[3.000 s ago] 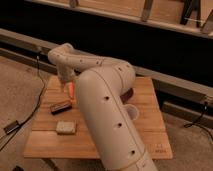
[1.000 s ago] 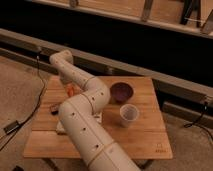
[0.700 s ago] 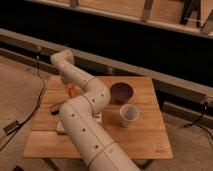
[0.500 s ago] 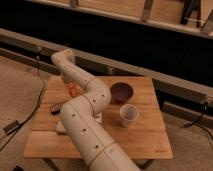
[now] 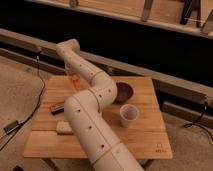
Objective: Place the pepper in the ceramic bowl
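Note:
The pepper (image 5: 75, 80), small, orange-red and glossy, sits at the tip of my gripper (image 5: 75, 78), which hangs from the wrist over the back left part of the wooden table (image 5: 145, 137). The gripper is shut on the pepper and holds it a little above the tabletop. The ceramic bowl (image 5: 124, 91), round and dark maroon, stands to the right of the gripper near the table's back edge, partly behind my arm's elbow (image 5: 100, 92). The bowl looks empty.
A pale translucent cup (image 5: 129, 115) stands in front of the bowl. A dark rectangular block (image 5: 56, 107) and a pale block (image 5: 63, 128) lie at the front left. My big white arm (image 5: 92, 135) covers the table's middle. Cables lie on the floor at left.
The arm swung left and uncovered the bowl and cup. The gripper closed on the pepper and lifted it slightly up and to the right.

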Robot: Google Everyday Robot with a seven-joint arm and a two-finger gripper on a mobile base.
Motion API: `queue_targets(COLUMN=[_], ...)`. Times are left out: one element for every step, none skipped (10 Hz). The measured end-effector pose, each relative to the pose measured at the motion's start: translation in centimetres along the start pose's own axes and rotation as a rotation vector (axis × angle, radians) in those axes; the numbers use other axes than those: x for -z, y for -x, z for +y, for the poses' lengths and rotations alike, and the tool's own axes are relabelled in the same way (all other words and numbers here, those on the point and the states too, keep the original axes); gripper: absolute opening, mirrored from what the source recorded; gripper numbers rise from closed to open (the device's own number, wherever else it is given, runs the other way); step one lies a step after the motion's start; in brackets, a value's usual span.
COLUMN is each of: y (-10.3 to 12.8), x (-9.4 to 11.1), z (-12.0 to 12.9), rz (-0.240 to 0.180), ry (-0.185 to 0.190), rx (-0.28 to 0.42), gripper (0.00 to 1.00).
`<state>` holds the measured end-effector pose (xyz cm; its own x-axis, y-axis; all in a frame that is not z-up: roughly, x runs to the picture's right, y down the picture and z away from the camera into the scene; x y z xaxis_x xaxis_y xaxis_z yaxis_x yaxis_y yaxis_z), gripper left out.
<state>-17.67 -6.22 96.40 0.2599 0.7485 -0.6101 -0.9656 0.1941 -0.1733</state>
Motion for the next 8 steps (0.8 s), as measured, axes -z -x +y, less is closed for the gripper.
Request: queue_targets(y=[-0.4, -0.9, -1.5, -2.5, -3.8, -5.3, -7.9, -9.6], x=[0.8, 1.5, 2.4, 3.2, 3.7, 4.1, 4.4, 4.6], z=[-1.1, -2.0, -3.1, -4.3, -5.2, -6.0, -7.2, -8.0], rz=[0.005, 0.008, 0.007, 0.007, 0.009, 0.009, 0.011, 0.011], ry=[-0.006, -0.009, -0.01, -0.014, -0.018, -0.018, -0.021, -0.02], rx=[-0.021, -0.04, -0.066, -0.092, -0.114, -0.14, -0.181, -0.209], gripper=[0.0, 0.0, 0.0, 0.0, 0.0, 0.0, 0.0, 0.0])
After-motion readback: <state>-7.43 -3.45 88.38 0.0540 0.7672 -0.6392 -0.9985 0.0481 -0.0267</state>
